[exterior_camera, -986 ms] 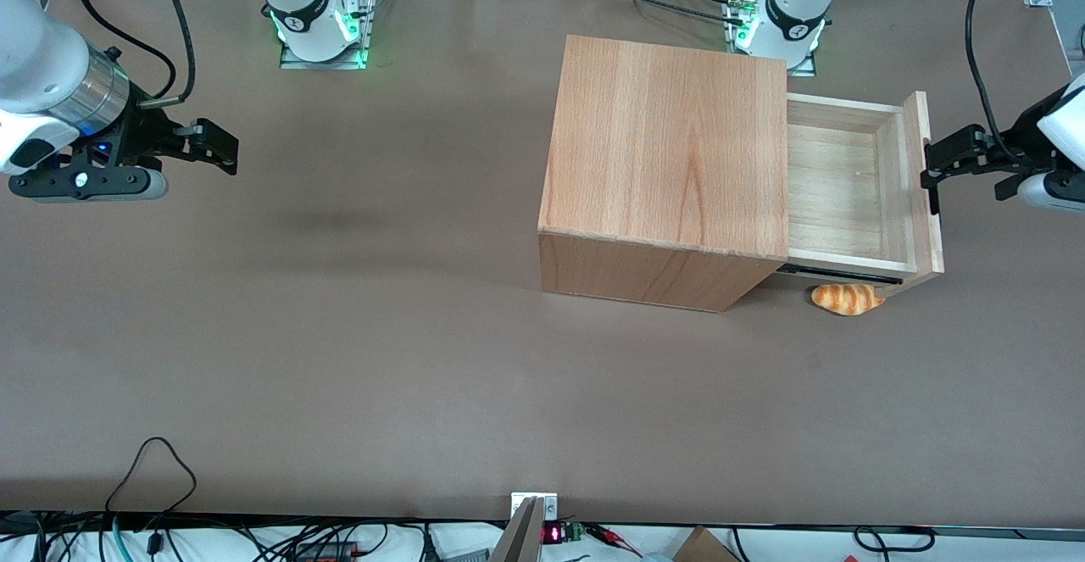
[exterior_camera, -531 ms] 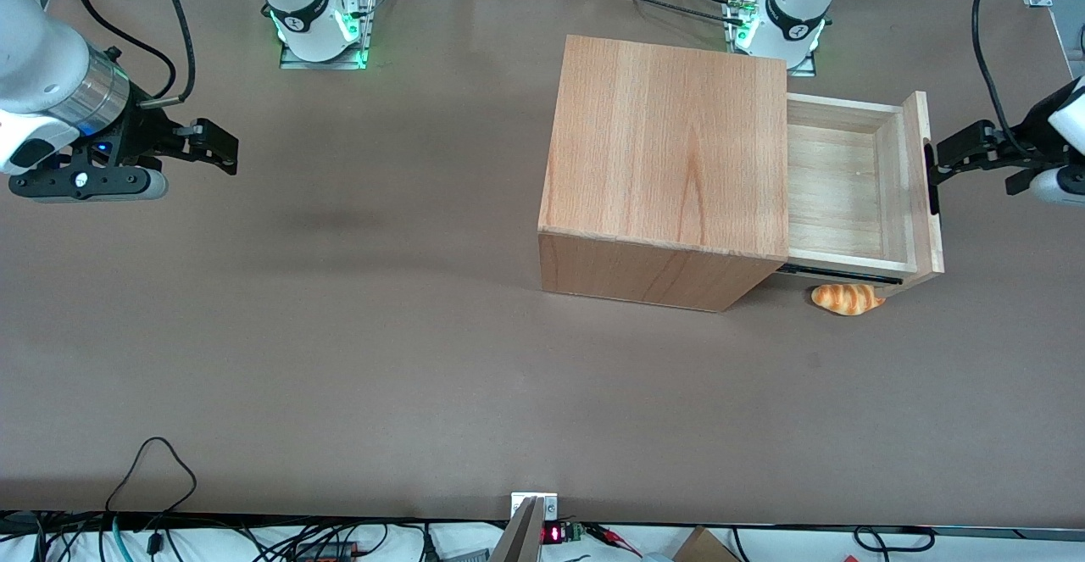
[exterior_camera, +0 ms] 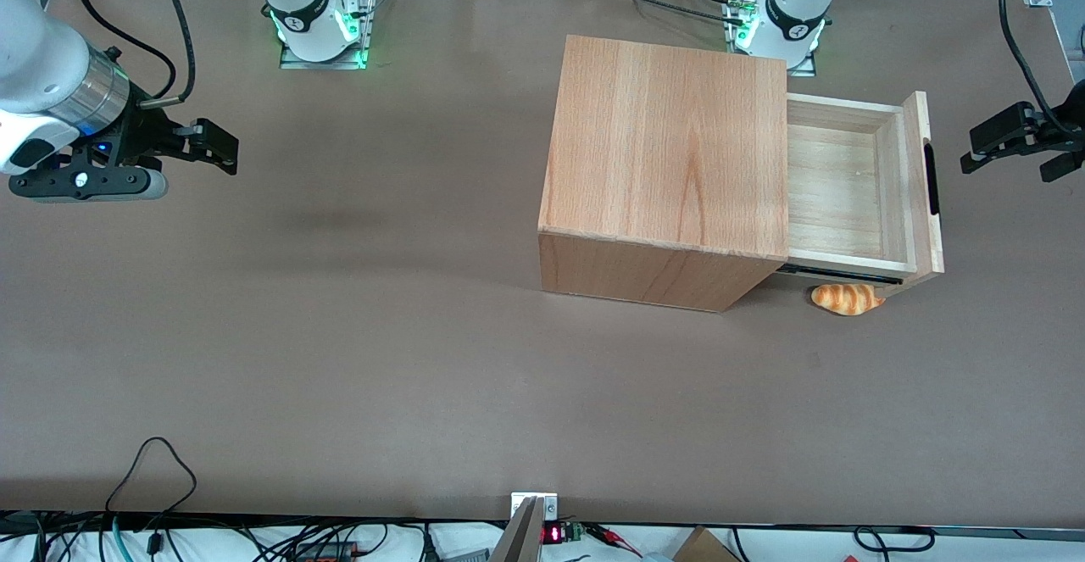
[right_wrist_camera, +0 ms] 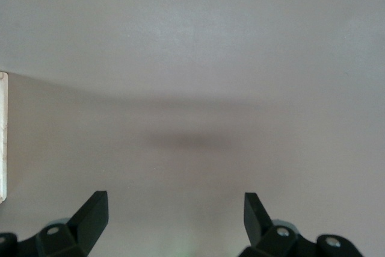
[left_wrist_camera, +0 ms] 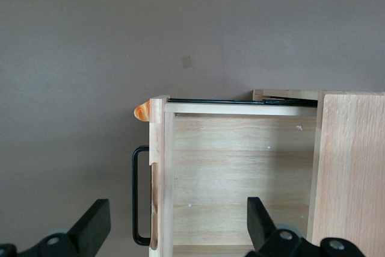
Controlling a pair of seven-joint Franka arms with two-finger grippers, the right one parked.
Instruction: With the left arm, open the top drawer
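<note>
Hovering in front of the top drawer toward the working arm's end of the tabletop, the tool of the left arm is clear of the slim black handle, its fingers spread wide with nothing between them. The drawer stands pulled well out of the cabinet, its pale plank floor bare. A croissant lies on the tabletop just beside the drawer's front panel, nearer the front camera.
</note>
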